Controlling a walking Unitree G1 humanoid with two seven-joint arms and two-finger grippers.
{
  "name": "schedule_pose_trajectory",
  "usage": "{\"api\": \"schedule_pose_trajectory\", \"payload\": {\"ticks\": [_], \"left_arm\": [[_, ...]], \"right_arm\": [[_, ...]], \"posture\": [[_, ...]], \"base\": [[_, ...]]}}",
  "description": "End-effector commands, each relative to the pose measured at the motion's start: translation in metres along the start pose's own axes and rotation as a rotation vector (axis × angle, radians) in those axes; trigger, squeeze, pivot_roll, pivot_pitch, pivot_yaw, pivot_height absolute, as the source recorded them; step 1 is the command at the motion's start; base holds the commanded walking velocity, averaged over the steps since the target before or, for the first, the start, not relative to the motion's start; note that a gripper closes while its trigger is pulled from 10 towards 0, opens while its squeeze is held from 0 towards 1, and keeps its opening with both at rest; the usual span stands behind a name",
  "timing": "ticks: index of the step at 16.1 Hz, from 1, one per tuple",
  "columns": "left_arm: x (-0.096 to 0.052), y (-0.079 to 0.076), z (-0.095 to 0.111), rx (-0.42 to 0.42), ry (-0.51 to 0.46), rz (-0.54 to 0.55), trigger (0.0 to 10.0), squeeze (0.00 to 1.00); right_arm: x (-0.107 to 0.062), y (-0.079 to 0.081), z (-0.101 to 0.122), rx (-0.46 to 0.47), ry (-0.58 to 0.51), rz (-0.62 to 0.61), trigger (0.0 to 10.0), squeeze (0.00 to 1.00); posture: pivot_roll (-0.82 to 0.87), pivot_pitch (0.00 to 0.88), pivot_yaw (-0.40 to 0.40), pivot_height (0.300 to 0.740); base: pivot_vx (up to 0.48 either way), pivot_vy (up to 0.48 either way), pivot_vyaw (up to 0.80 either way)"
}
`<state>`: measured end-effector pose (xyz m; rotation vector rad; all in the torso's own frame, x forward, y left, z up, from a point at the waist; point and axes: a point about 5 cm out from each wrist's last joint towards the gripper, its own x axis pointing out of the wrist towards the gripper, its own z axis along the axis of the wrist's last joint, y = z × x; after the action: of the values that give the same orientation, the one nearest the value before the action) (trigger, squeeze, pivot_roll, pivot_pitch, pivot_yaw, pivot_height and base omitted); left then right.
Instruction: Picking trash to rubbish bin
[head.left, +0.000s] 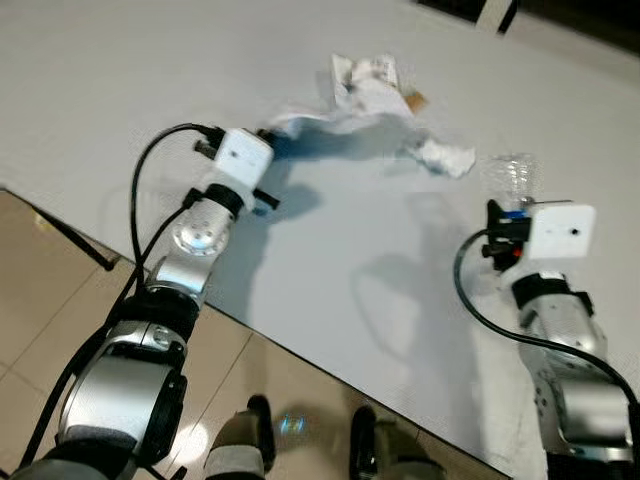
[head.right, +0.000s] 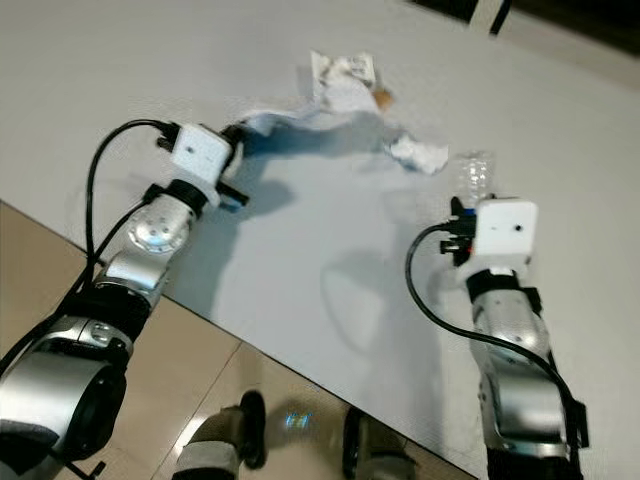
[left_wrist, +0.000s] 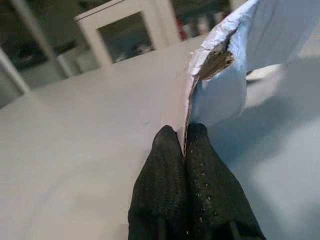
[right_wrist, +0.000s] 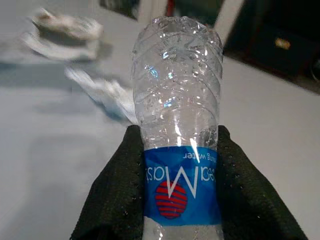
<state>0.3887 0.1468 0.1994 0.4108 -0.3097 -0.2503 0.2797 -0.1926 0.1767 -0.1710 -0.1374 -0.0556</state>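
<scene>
We see a white table (head.left: 90, 90) from above, with tan floor tiles (head.left: 40, 290) along its near edge. The left gripper (left_wrist: 184, 137) is out over the table's left side, its two black fingers (left_wrist: 160, 165) pressed together on the edge of a thin sheet of white packaging (left_wrist: 260, 45) — a torn cardboard-coloured edge shows where the sheet bends. In the head views that sheet (head.left: 300, 122) runs from the left gripper (head.left: 268, 133) toward the trash pile in the far middle of the table.

The pile is a crumpled printed wrapper (head.left: 365, 85), and just right of it lies a small crumpled white wad (head.left: 445, 157). We cannot tell whether the held sheet is joined to the wrapper or only touches it.

The right gripper (right_wrist: 175, 165) is over the right side of the table, fingers (right_wrist: 115, 190) clamped on either side of a clear plastic bottle (right_wrist: 177, 90) at its blue label (right_wrist: 180, 185), which reads upside down in the wrist view. The bottle is crushed and ribbed, and in the head view it (head.left: 510, 180) sticks out on the far side of the right gripper (head.left: 505, 225), near the white wad but apart from it.

A white camera box (head.left: 560, 230) sits on the right wrist, another (head.left: 243, 153) on the left — black cables loop from both.
</scene>
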Motion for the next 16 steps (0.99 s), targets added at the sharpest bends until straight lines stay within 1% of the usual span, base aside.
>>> {"api": "schedule_pose_trajectory", "payload": {"ticks": [1,3,5,6,7,8,9,10,11,13,14,15,16], "left_arm": [[-0.003,-0.006,-0.002,-0.049,0.016,-0.019,0.0,0.00],[-0.011,-0.015,-0.007,-0.112,0.063,-0.040,0.0,0.00],[-0.021,-0.027,-0.008,-0.166,0.075,-0.055,0.0,0.00],[-0.023,-0.029,-0.008,-0.173,0.074,-0.054,0.0,0.00],[-0.030,-0.034,-0.009,-0.194,0.072,-0.038,0.0,0.00],[-0.037,-0.036,-0.013,-0.203,0.080,-0.012,0.0,0.00],[-0.041,-0.036,-0.016,-0.208,0.094,0.008,0.0,0.00],[-0.053,-0.034,-0.025,-0.212,0.126,0.076,0.0,0.00],[-0.059,-0.034,-0.028,-0.211,0.142,0.098,0.0,0.00],[-0.067,-0.040,-0.031,-0.228,0.175,0.117,1.7,0.00],[-0.069,-0.043,-0.029,-0.227,0.179,0.115,1.8,0.00],[-0.069,-0.044,-0.029,-0.226,0.181,0.115,2.2,0.00],[-0.065,-0.044,-0.026,-0.227,0.184,0.118,4.9,0.00]], "right_arm": [[-0.001,-0.001,-0.003,-0.002,0.003,0.008,10.0,0.00],[-0.001,0.001,-0.005,0.003,-0.002,0.014,10.0,0.00],[-0.007,0.005,-0.010,0.019,0.002,0.011,10.0,0.00],[-0.008,0.006,-0.011,0.023,0.004,0.008,10.0,0.00],[-0.012,0.008,-0.015,0.040,0.014,-0.001,10.0,0.00],[-0.015,0.010,-0.017,0.058,0.016,-0.011,10.0,0.00],[-0.017,0.011,-0.018,0.060,0.018,-0.012,10.0,0.00],[-0.021,0.014,-0.020,0.064,0.017,-0.010,10.0,0.00],[-0.022,0.015,-0.020,0.060,0.015,-0.005,10.0,0.00],[-0.023,0.016,-0.021,0.050,0.014,0.008,10.0,0.00],[-0.023,0.016,-0.021,0.047,0.011,0.009,10.0,0.00],[-0.023,0.016,-0.022,0.045,0.010,0.010,10.0,0.00],[-0.023,0.017,-0.022,0.039,0.011,0.011,10.0,0.00]], "posture": [[0.22,0.118,-0.083,0.740],[0.25,0.087,-0.093,0.740],[0.26,0.063,-0.090,0.740],[0.26,0.063,-0.090,0.740],[0.25,0.042,-0.087,0.740],[0.25,0.042,-0.087,0.740],[0.25,0.035,-0.086,0.740],[0.24,0.021,-0.083,0.740],[0.24,0.021,-0.083,0.740],[0.25,0.017,-0.083,0.740],[0.25,0.014,-0.082,0.740],[0.24,0.011,-0.080,0.740],[0.24,0.008,-0.077,0.740]], "base": [[0.000,0.000,0.00],[0.000,0.000,0.00],[0.000,0.000,0.00],[0.000,0.000,0.00],[0.000,0.000,0.00],[0.000,0.000,0.00],[0.000,0.000,0.00],[0.000,0.000,0.00],[0.000,0.000,0.00],[0.000,0.000,0.00],[0.000,0.000,0.80],[0.000,0.000,0.80],[0.000,0.000,0.80]]}}
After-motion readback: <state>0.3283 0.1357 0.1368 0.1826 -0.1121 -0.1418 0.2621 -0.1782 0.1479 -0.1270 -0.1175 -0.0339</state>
